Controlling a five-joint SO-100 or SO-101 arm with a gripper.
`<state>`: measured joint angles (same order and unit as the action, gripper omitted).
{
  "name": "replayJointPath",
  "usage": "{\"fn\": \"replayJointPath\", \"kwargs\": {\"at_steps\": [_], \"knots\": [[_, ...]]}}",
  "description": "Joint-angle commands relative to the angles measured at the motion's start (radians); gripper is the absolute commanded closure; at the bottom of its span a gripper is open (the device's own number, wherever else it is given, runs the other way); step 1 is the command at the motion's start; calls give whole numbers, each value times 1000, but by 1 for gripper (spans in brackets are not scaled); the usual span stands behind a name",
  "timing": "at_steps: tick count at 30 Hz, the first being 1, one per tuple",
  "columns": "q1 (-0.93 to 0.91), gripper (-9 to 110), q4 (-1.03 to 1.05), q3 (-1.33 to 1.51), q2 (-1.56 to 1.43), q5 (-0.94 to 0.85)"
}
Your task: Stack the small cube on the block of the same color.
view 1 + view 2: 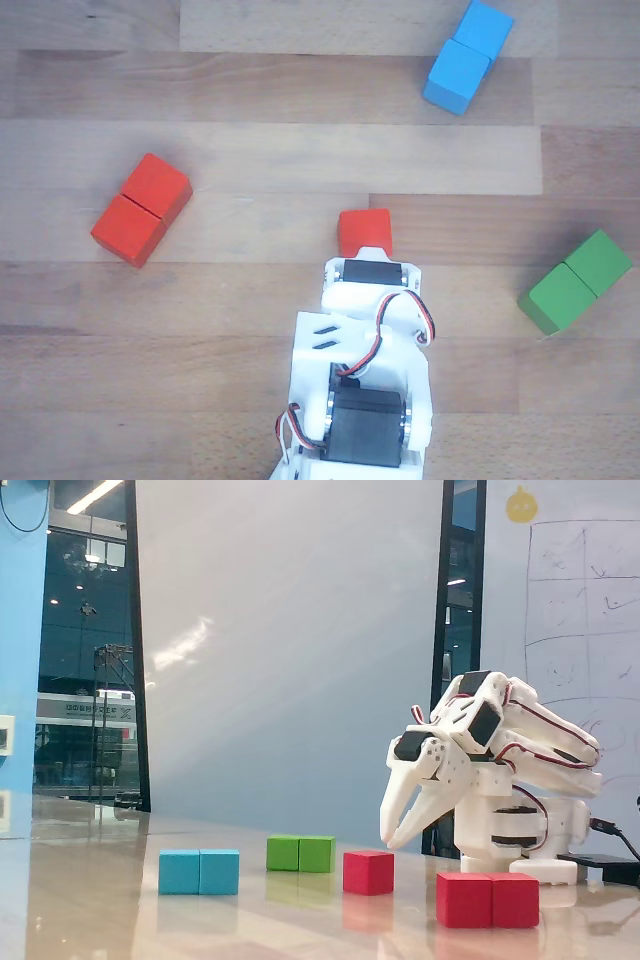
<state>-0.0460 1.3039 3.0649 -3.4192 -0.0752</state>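
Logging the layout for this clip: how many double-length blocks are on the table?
3. In the other view: red block at left, blue block top right, green block at right. None seems hidden.

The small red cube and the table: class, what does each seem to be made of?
Small red cube: probably painted wood; matte, even colour, crisp edges.
Table: wood planks; grain and board seams show from above, and its glossy finish mirrors the blocks in the fixed view.

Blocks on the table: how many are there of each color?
Red: 2, the small cube and the long red block
Blue: 1, the long blue block
Green: 1, the long green block
Total: 4
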Motion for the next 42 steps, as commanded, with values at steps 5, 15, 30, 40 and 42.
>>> {"fn": "replayJointPath", "kwargs": {"at_steps": [5, 15, 30, 40, 42], "knots": [[-3, 102, -2, -14, -31, -11], [-5, 102, -6, -14, -26, -11], [3, 102, 11, -695, 632, -11], [23, 102, 109, -1071, 1173, -12], [41, 102, 155, -1109, 1230, -12]]}}
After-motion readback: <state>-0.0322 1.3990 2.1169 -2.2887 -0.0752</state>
